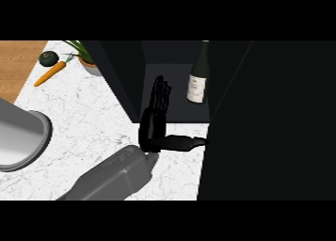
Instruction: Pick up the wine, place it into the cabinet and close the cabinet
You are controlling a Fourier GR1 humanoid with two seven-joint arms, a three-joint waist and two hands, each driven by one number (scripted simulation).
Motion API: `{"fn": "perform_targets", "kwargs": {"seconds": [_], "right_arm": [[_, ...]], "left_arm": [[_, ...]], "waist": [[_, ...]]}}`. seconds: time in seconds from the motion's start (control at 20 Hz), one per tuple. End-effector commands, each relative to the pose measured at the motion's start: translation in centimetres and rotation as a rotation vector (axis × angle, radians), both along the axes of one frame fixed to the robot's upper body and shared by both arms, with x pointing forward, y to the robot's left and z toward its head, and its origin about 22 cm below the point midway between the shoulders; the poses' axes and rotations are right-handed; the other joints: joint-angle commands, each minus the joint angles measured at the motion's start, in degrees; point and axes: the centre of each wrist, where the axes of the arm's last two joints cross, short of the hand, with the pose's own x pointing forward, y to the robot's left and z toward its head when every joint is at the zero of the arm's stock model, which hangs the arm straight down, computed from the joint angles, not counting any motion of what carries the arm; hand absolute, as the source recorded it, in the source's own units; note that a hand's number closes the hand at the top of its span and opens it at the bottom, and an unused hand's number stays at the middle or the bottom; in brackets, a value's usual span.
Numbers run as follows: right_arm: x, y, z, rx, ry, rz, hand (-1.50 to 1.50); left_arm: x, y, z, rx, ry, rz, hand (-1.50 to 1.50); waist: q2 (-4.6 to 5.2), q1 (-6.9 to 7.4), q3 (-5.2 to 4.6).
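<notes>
Wine bottle standing in cabinet, one hand open beside it

The wine bottle [198, 75] stands upright inside the dark cabinet [281, 117], on its floor, toward the right wall. One hand [155, 123] extends into the cabinet opening, fingers [160, 92] straight, thumb out to the right, holding nothing, just left of the bottle and apart from it. On the white marble worktop [80, 113] lie a carrot [51, 74] and a grey cylinder [14, 136].

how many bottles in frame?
1. The wine bottle stands upright inside the open cabinet, right of the open hand. The dark cabinet interior could hide more.
</notes>
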Motion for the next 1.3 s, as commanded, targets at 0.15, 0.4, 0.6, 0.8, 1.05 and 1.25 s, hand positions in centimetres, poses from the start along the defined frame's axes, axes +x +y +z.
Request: {"fn": "perform_targets", "kwargs": {"seconds": [0.15, 0.4, 0.6, 0.8, 1.05, 1.25], "right_arm": [[-0.1, 0.2, 0.0, -0.017, -0.015, -0.030, -1.50], [-0.6, -0.5, 1.2, -0.029, -0.008, 0.065, -1.50], [-2.1, -1.5, -0.6, -0.144, -0.012, 0.151, 1.50], [-2.1, -2.1, -0.1, -0.192, -0.024, 0.247, 1.50], [-3.5, 0.1, 0.2, -0.155, 0.020, 0.392, 1.50], [-4.7, 2.0, 0.0, -0.115, 0.006, 0.454, 1.50]], "left_arm": [[-4.2, 3.9, 0.2, 0.016, -0.025, -0.106, -1.50], [-5.2, 6.9, 2.8, 0.015, -0.070, -0.122, -1.50], [-8.4, 8.8, 3.5, 0.013, -0.073, -0.204, -1.50], [-9.9, 11.4, 5.2, -0.008, -0.067, -0.218, 1.50], [-10.6, 15.1, 5.4, -0.004, -0.089, -0.212, 1.50], [-11.4, 17.6, 6.3, -0.007, -0.058, -0.170, 1.50]], "waist": [[-0.03, 0.27, 0.01], [-0.03, 0.35, 0.01], [-0.13, 0.27, 0.07], [-0.11, 0.47, 0.07], [-0.11, 0.45, -0.02], [-0.14, 0.37, -0.01]]}}
